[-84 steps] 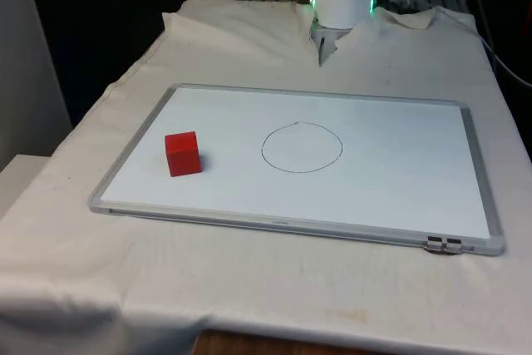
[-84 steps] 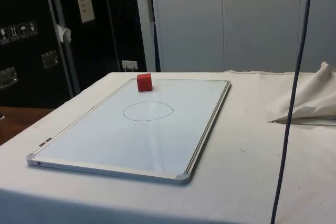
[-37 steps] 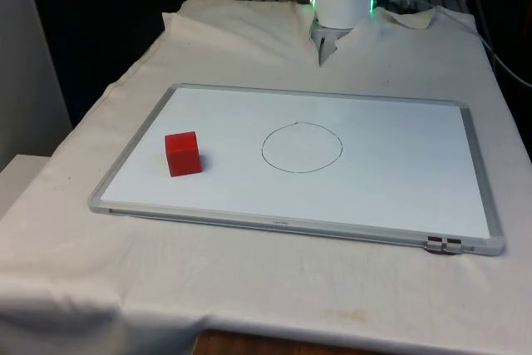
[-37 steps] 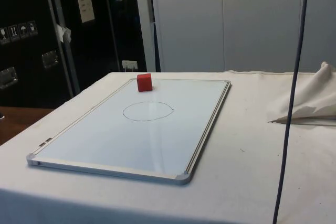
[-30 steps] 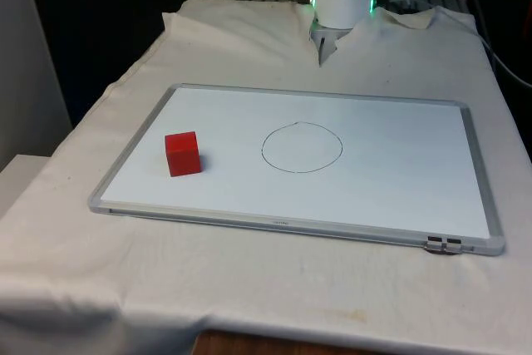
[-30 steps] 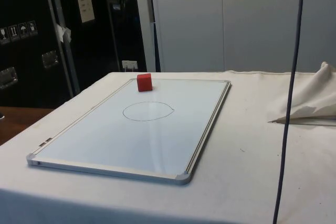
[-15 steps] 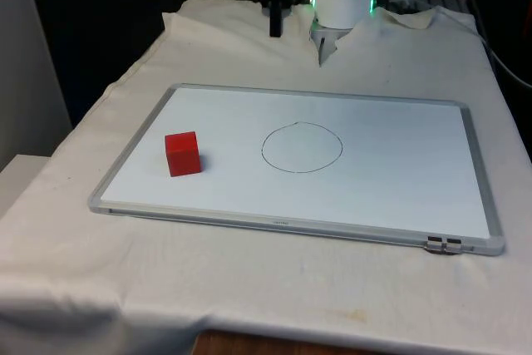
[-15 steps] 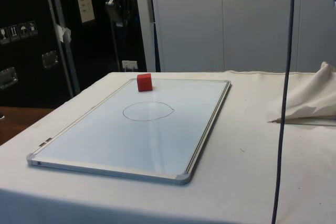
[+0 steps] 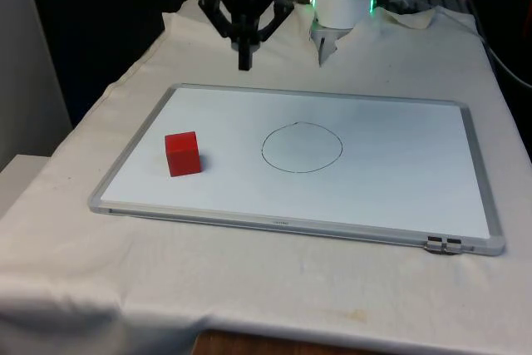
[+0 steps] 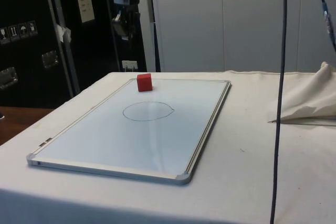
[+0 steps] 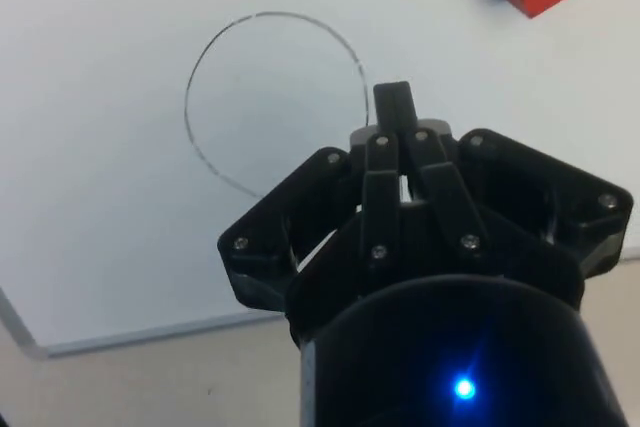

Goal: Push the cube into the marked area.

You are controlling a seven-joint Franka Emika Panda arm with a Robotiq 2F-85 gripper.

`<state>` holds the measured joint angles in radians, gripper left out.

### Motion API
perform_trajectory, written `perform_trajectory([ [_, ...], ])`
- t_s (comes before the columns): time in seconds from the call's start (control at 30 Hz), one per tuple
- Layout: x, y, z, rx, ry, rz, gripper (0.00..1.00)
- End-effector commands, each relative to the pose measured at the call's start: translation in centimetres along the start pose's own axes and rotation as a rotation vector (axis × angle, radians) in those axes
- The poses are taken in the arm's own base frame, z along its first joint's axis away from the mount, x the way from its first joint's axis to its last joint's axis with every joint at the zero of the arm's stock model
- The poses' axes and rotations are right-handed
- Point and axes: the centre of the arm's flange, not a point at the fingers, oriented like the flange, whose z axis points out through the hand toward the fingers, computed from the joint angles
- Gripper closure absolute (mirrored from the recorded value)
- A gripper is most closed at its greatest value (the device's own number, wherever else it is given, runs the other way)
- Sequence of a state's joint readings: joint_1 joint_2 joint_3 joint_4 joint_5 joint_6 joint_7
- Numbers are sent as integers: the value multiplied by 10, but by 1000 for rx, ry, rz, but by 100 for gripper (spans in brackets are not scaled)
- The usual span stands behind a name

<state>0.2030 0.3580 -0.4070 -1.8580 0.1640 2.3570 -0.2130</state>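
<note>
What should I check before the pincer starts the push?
1. Cube on the board, outside the circle, toward the front view's left: ok.
2. Path from cube to circle free of things: ok.
3. Pincer shut, nothing held: ok.
4. Pincer behind the cube's far side from the circle: not ok, it hangs high above the board, between cube and circle.
5. Pincer down at cube height: not ok.

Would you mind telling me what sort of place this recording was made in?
Most likely a robotics lab or test workshop. A cloth-covered table carries a whiteboard with a drawn circle and a red cube, the gripper hangs above the board, and dark equipment cabinets line the side.
</note>
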Motion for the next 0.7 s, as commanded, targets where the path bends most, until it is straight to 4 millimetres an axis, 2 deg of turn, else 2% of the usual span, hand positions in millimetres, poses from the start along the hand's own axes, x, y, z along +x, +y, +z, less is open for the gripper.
perform_trajectory([
  [0.0,1,5,6,1,11,2,100],
  [0.23,7,24,22,-31,26,5,100],
  [0.3,7,24,22,-43,23,7,100],
  [0.47,17,45,29,-50,33,4,100],
  [0.67,24,59,36,-62,35,3,100],
])
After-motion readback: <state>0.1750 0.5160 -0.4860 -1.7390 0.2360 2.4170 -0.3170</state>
